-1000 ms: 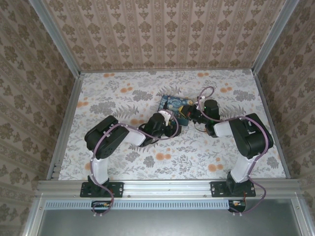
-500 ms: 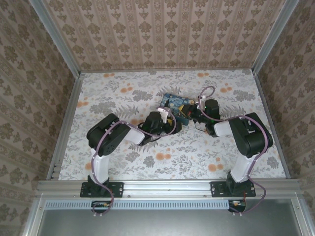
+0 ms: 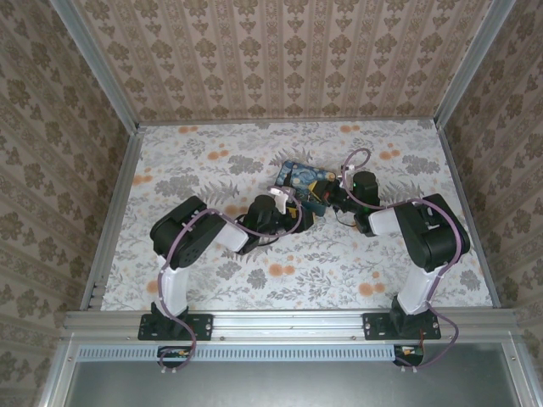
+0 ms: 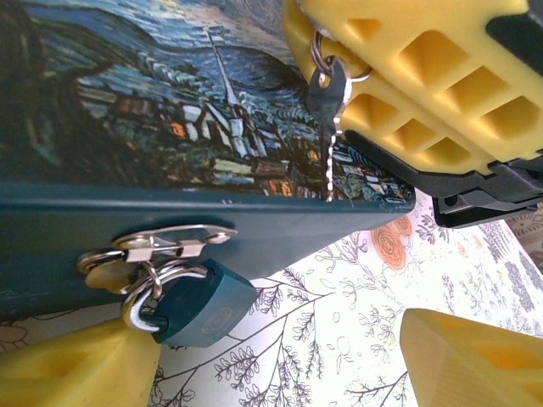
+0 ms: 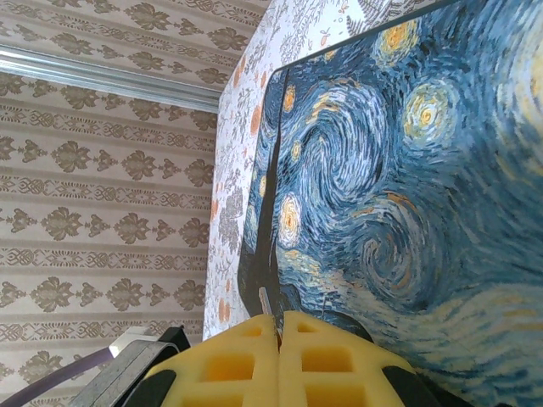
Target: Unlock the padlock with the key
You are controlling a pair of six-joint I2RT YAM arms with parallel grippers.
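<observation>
Two grippers are bracketing the box (image 4: 170, 110). My right gripper (image 5: 278, 332) is clenching the key (image 4: 327, 102) by its ring; in the left wrist view it is hanging at upper right, blade pointing straight down. The padlock (image 4: 202, 303) is hanging from the hasp (image 4: 174, 240) at lower left, its body slanting toward lower right. My left gripper (image 4: 271, 377), released, is sitting nearer, one finger just beneath it.

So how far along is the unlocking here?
Done: the right gripper is shut on the key, which dangles over the box. In hand: the open left gripper is at the padlock. Left: inserting and turning; the shackle looks closed.
</observation>
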